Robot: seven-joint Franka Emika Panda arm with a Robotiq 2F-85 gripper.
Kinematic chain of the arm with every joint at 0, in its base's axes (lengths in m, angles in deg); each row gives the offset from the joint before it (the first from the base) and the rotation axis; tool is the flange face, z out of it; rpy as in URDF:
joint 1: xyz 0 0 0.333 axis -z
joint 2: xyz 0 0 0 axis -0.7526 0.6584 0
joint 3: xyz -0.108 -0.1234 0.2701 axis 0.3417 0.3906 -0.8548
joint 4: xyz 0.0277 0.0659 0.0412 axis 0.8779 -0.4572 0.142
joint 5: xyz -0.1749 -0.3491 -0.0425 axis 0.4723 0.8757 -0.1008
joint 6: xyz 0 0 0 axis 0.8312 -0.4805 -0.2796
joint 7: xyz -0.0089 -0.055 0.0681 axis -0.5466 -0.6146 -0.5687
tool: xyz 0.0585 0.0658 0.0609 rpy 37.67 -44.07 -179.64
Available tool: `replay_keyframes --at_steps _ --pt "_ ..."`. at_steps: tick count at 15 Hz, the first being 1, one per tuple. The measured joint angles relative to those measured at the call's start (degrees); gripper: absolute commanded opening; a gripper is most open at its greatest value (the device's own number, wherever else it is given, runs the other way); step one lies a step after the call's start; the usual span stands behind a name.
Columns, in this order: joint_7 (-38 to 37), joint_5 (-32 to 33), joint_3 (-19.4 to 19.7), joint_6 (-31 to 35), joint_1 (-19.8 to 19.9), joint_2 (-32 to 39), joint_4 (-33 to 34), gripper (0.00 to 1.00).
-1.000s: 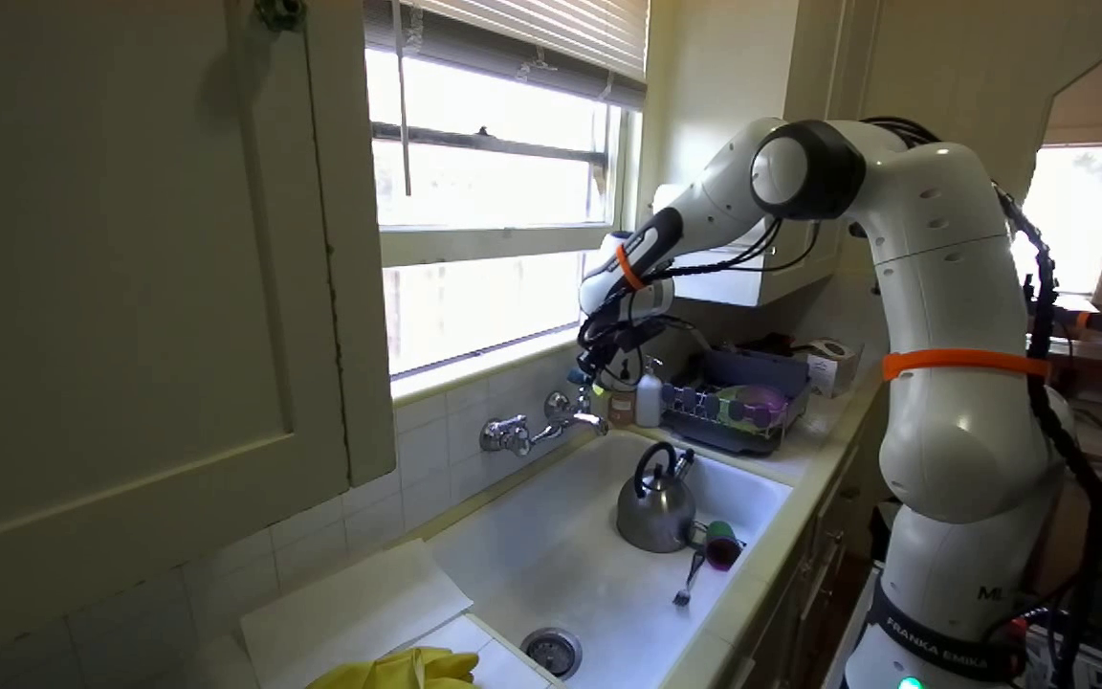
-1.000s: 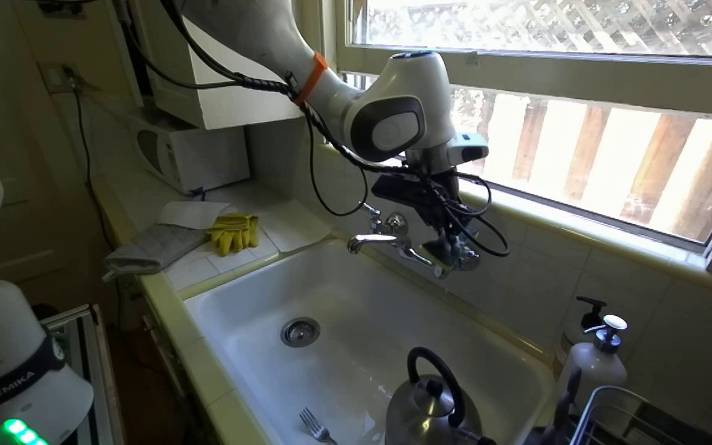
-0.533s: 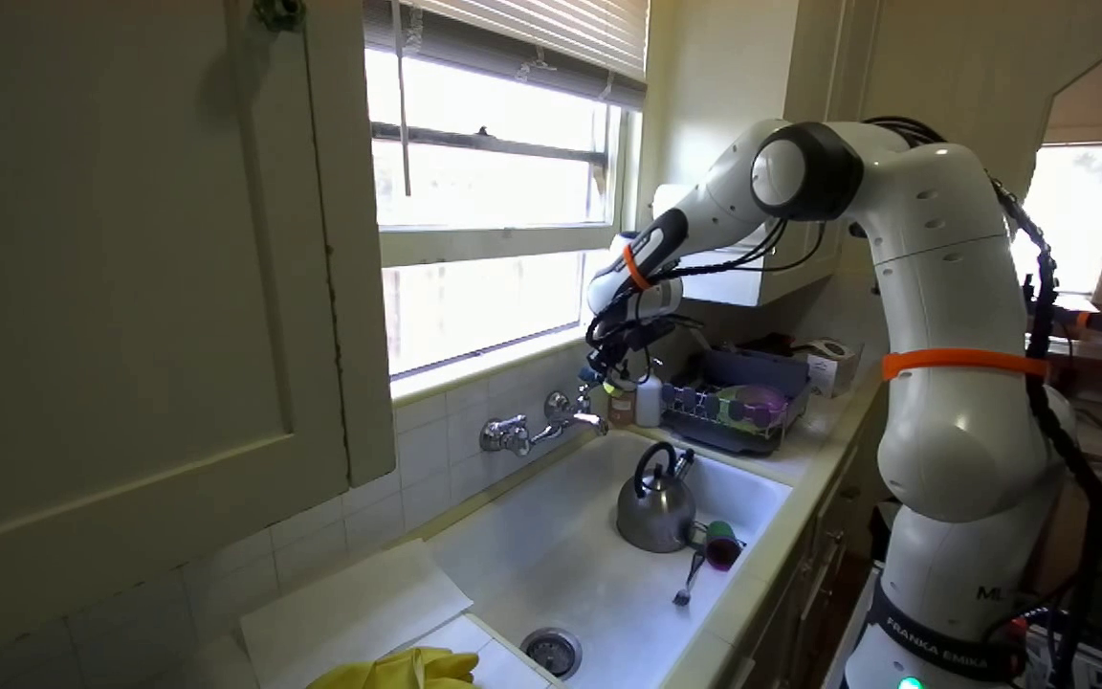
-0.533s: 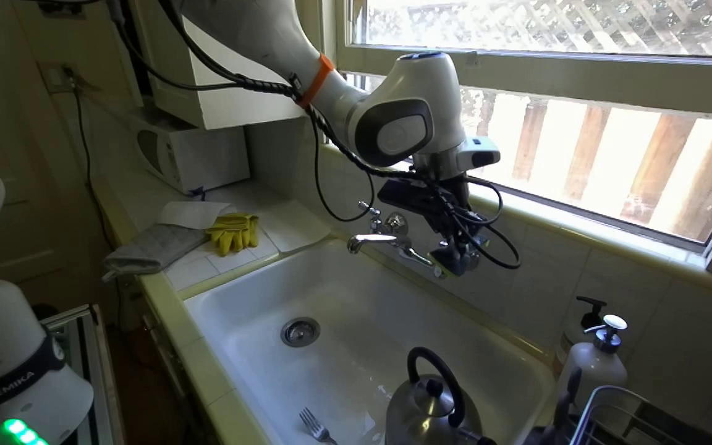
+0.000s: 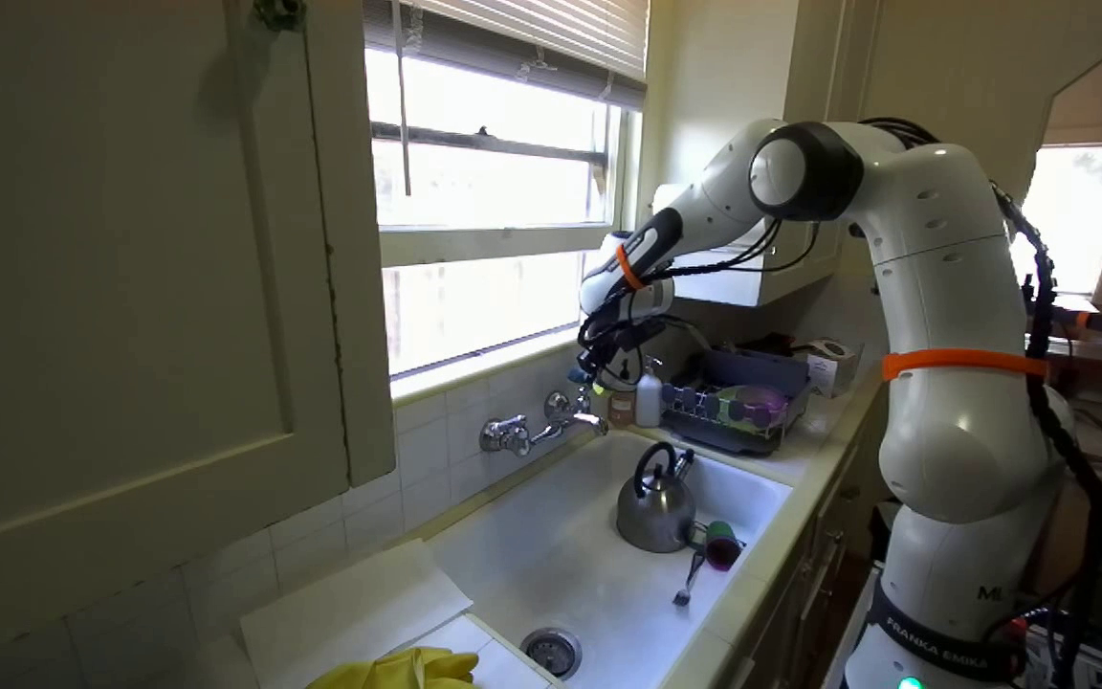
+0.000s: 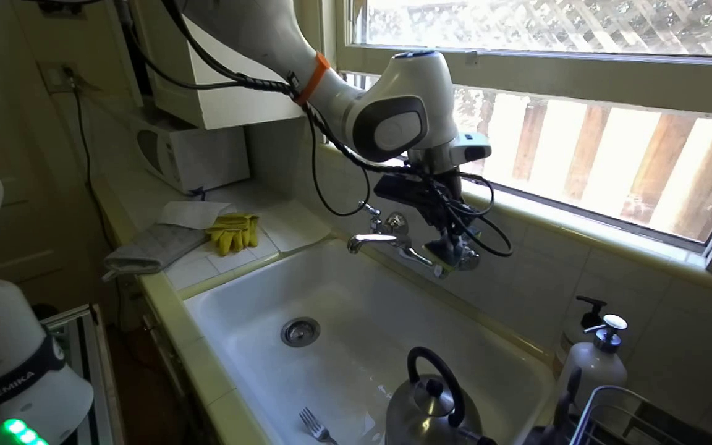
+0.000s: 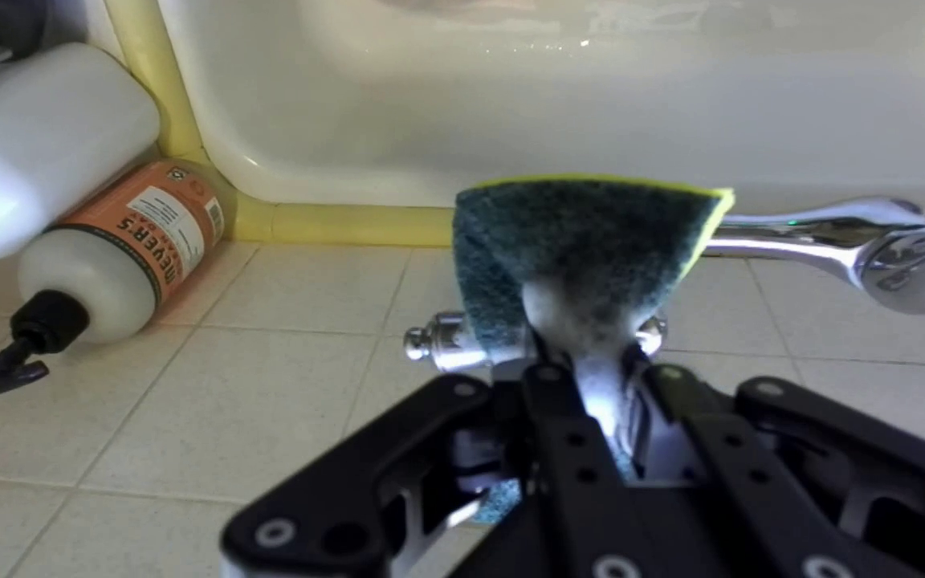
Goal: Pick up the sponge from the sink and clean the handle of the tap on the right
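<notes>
gripper (image 7: 587, 353): mine; its fingers (image 7: 571, 453) are pressed together on the sponge (image 7: 591, 229); the free part fans out past the tips, a yellow edge showing along its far side
sponge: out of the sink (image 6: 350, 358), above its wall-side edge, between the corner by the orange-labelled bottle (image 7: 121, 245) and the middle of the tap (image 7: 896, 285)
handle (image 7: 453, 343): the right-hand one; just behind the sponge in the wrist view, on the side of the tiled wall (image 7: 270, 393); one end juts out towards the bottle, a bit of chrome shows on the other side, the middle is hidden
long axis of the handle: crosswise to my fingers; roughly alongside the sink's wall-side edge
sponge against handle: overlapping in the wrist view; whether they touch I cannot tell
wipe: the step I judge to be in hand; the coming stroke, I think, wants me to press towards the tiled wall and run along the sink's edge, towards the bottle's corner and back
risk: the soft part may fold aside and let my hard tips knock the chrome; too short a stroke would miss the jutting end
</notes>
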Motion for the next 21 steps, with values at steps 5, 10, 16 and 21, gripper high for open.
replay_keyframes --at_steps 5,10,16,21 --pt "0.0 0.05 -0.23 -0.01 -0.43 0.12 0.23 0.04" --pt "0.0 0.05 0.69 -0.01 0.1 0.13 0.31 0.04" --pt "0.0 0.05 1.17 -0.01 0.82 0.36 0.31 0.04" --pt "0.1 0.26 0.02 -0.05 -0.07 0.37 0.31 0.04"
